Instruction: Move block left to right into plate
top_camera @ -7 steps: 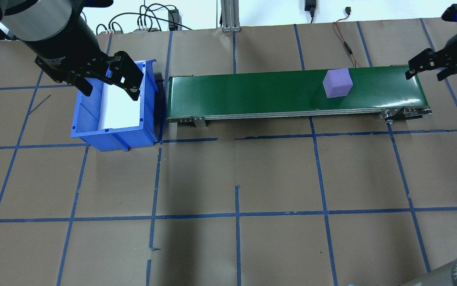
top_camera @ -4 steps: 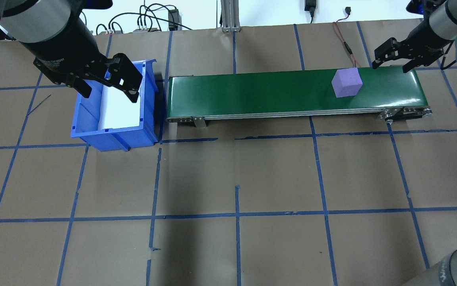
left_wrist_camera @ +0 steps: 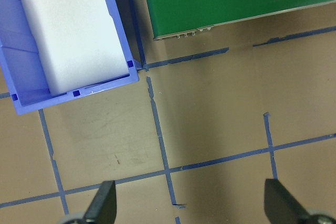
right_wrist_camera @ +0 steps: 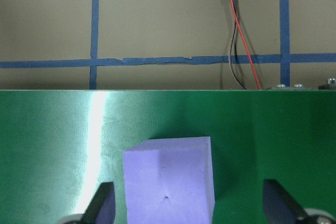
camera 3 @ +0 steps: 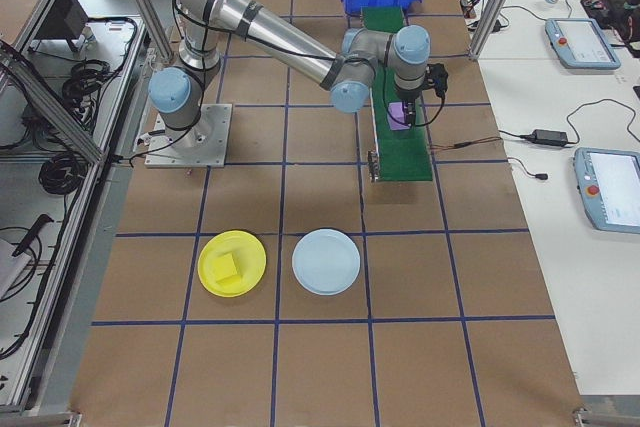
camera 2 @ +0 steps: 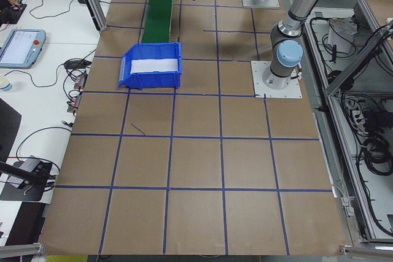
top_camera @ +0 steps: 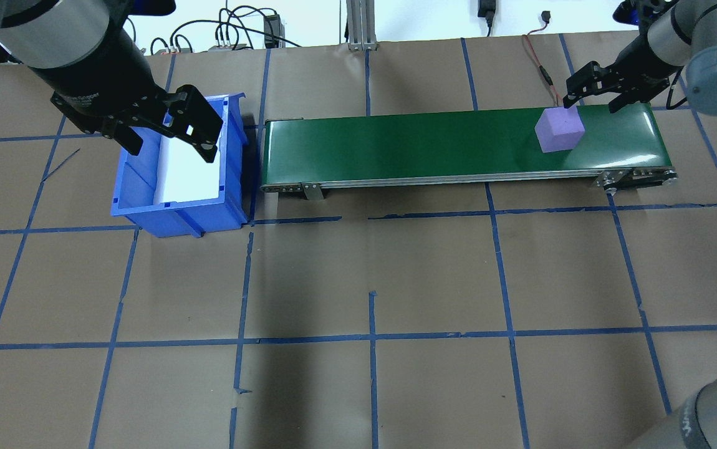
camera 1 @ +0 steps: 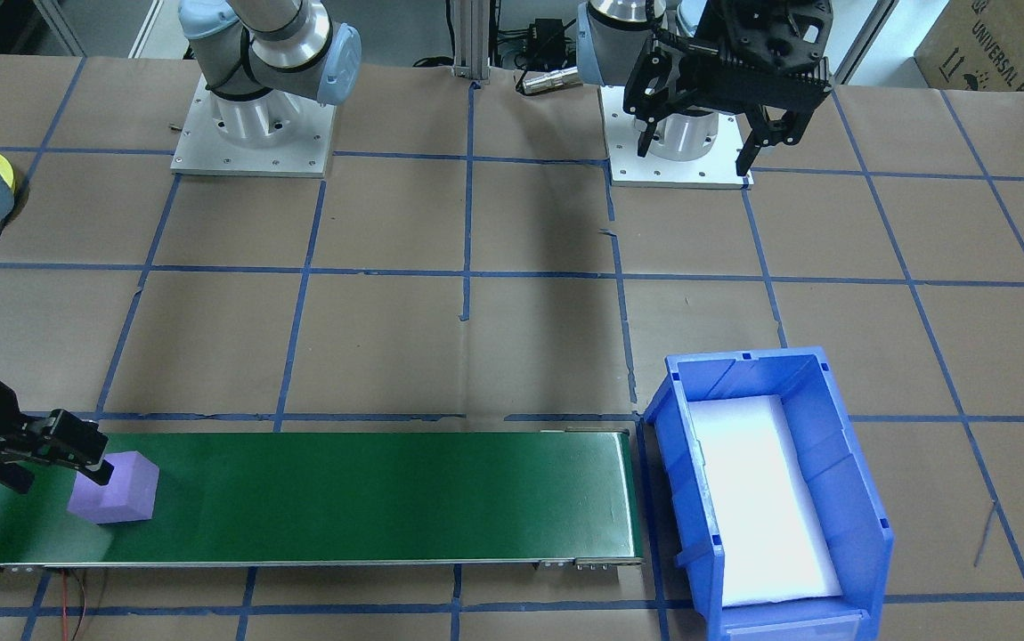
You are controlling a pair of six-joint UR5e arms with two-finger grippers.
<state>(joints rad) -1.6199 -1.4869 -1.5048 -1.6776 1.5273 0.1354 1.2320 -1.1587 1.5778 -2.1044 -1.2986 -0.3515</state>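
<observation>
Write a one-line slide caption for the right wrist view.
Open right end effector poised over a purple block on the green conveyor belt.

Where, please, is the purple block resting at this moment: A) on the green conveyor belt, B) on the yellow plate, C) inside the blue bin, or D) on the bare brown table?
A: the purple block sits on the green conveyor belt near its end by the right claw, which is open and not holding it.
</observation>
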